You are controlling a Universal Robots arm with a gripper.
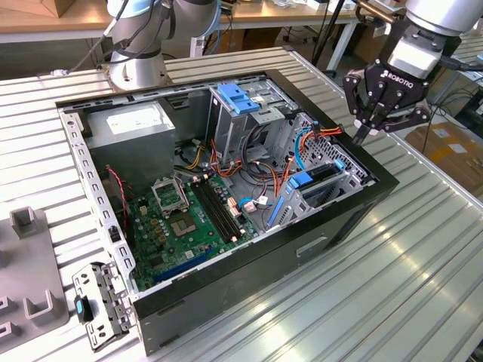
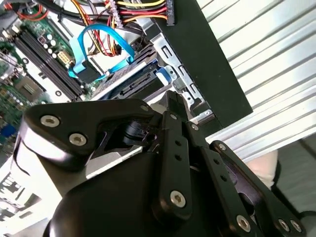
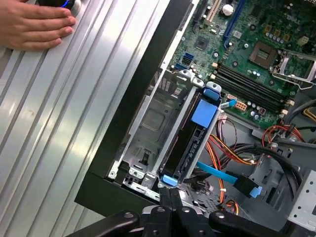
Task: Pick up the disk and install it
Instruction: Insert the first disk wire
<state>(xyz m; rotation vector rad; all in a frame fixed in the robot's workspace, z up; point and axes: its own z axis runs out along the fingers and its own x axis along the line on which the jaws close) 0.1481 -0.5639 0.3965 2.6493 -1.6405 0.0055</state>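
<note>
— Nearest the lens, what is seen?

— Black linkage of the tool point(image 3: 171, 195) is seen closest in both wrist views. Its jaws are drawn together and nothing is held between them. In the exterior view the tool is seen hanging over the rim of an open computer case point(image 1: 226, 290).

— And where is the disk found?

— It is found just below the tool's tips. The disk point(image 3: 190, 148) is stood on edge in a slot of the metal drive cage point(image 3: 153, 118) inside the case, and it is framed by its blue carrier. In the exterior view the tool is seen apart from it. A bay of bare metal is seen between the disk and the case wall.

— What is met farther from the tool?

— Just past the disk, a flat blue cable point(image 3: 217, 173) is seen among red and orange wires point(image 3: 217, 153). Beyond these the green motherboard point(image 1: 177, 215) is laid across the case floor. At the end of the case away from the tool, a grey box with a white sticker point(image 1: 132, 132) is seen. Beside it a blue bracket point(image 1: 238, 98) is seated atop a tall metal cage.

— And outside the case?

— A ribbed metal surface point(image 1: 407, 256) is seen under the case. A person's hand point(image 3: 32, 24) is laid flat on it, well apart from the tool. Farthest from the tool, a grey moulded fixture point(image 1: 30, 302) and a small metal plate point(image 1: 102, 305) are set on the surface.
</note>
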